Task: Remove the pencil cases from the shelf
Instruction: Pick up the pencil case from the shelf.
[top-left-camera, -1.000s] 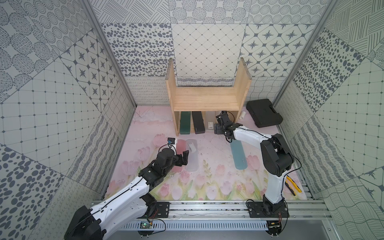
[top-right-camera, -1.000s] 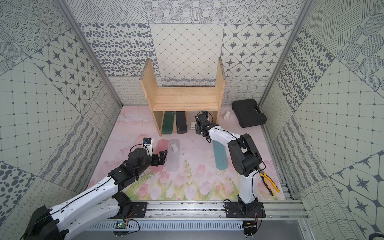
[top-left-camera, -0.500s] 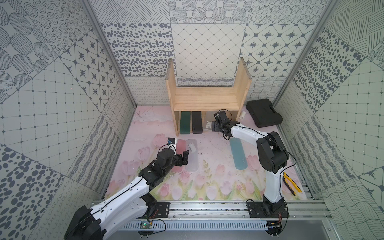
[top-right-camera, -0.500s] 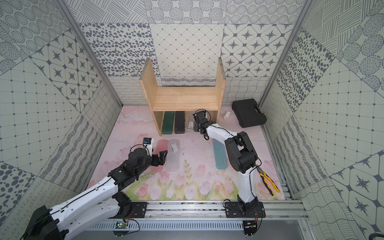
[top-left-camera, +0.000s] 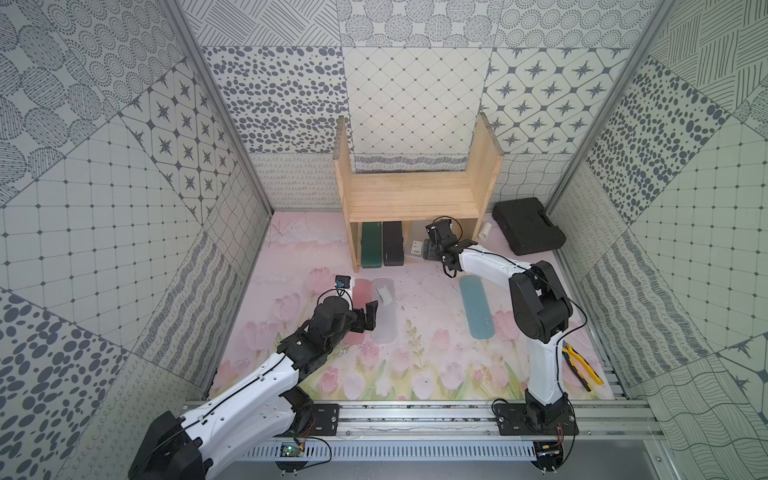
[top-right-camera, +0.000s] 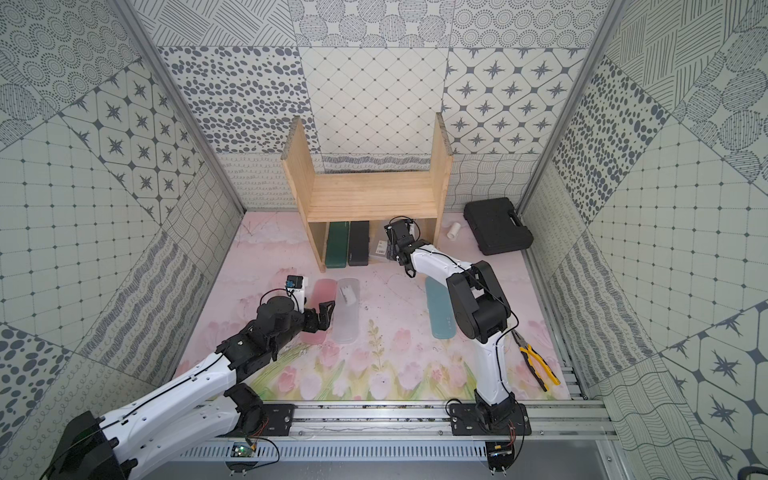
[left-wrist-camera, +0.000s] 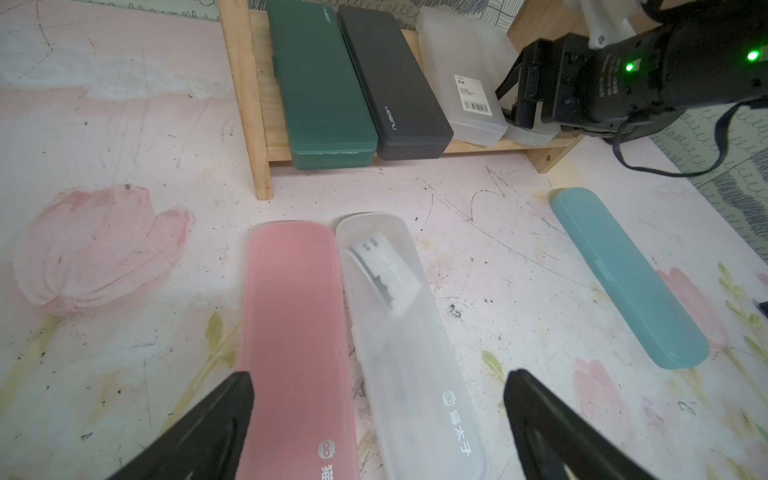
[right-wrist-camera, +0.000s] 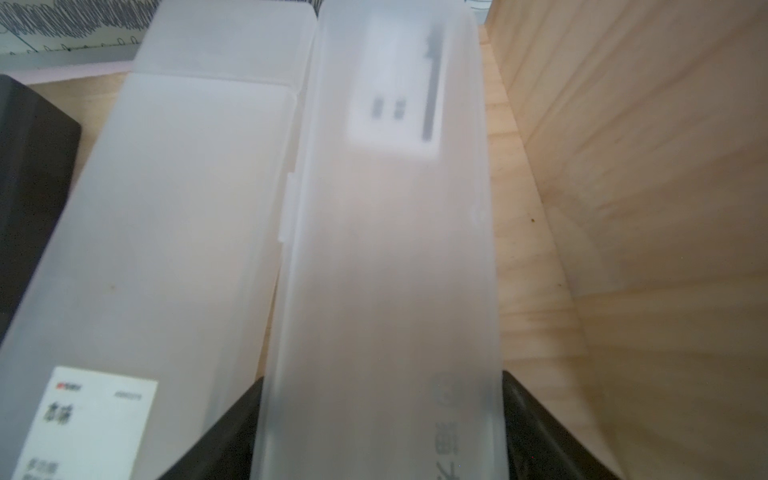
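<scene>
- The right gripper (right-wrist-camera: 380, 415) has reached into the shelf (right-wrist-camera: 623, 166) and narrowed. Its jaws now pinch the near end of a clear case (right-wrist-camera: 386, 249), ready for pulling out.
- Just beside it lies the labelled case (right-wrist-camera: 166, 228). Farther along, the black case (left-wrist-camera: 395, 83) and green case (left-wrist-camera: 320, 83) remain shelved.
- The left gripper (left-wrist-camera: 378, 399) is spread wide and empty above the pink case (left-wrist-camera: 291, 332), which is already out.

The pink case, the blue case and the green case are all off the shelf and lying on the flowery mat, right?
Not quite. The dark green case is not on the mat: it sits on the shelf's bottom tier, right beside the black case, as the left wrist view shows. The pink case and the blue case do lie on the flowery mat.
</scene>
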